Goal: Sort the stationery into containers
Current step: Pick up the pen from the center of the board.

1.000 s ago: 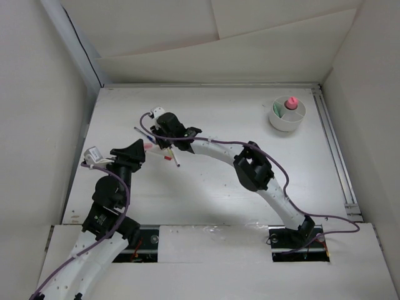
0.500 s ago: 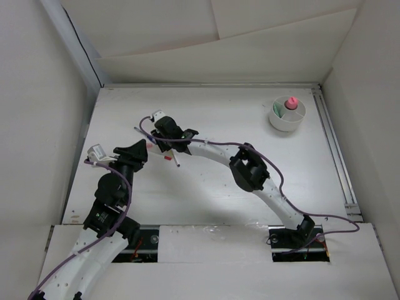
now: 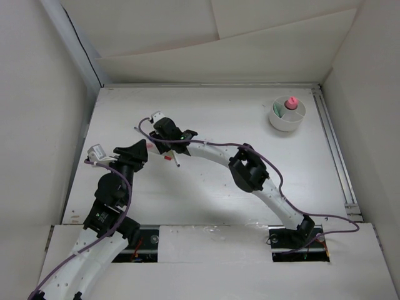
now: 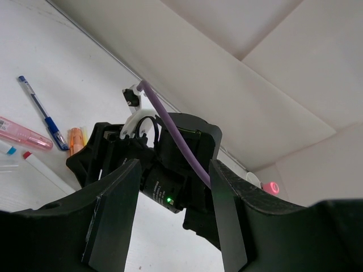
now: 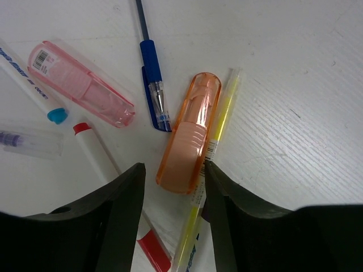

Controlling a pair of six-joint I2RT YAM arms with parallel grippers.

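Observation:
In the right wrist view my right gripper (image 5: 173, 187) is open and low over the table. Its fingers stand either side of the near end of a small orange piece (image 5: 187, 136). A yellow pen (image 5: 220, 141) lies against the piece's right side and touches the right finger. A blue pen (image 5: 153, 79), a pink case (image 5: 82, 82) and a white pen with a red tip (image 5: 108, 164) lie to the left. The round white cup (image 3: 284, 127) stands far right with the pink-capped tube (image 3: 290, 102) in it. My left gripper (image 4: 170, 215) is open and empty, facing the right wrist.
A white pen with a blue cap (image 5: 34, 85) and a clear piece (image 5: 28, 141) lie at the left of the cluster. White walls enclose the table (image 3: 237, 112) on three sides. A metal rail (image 3: 334, 150) runs along the right edge.
My right wrist has shifted a little left and forward over the stationery cluster. My left arm has shifted slightly and then held still.

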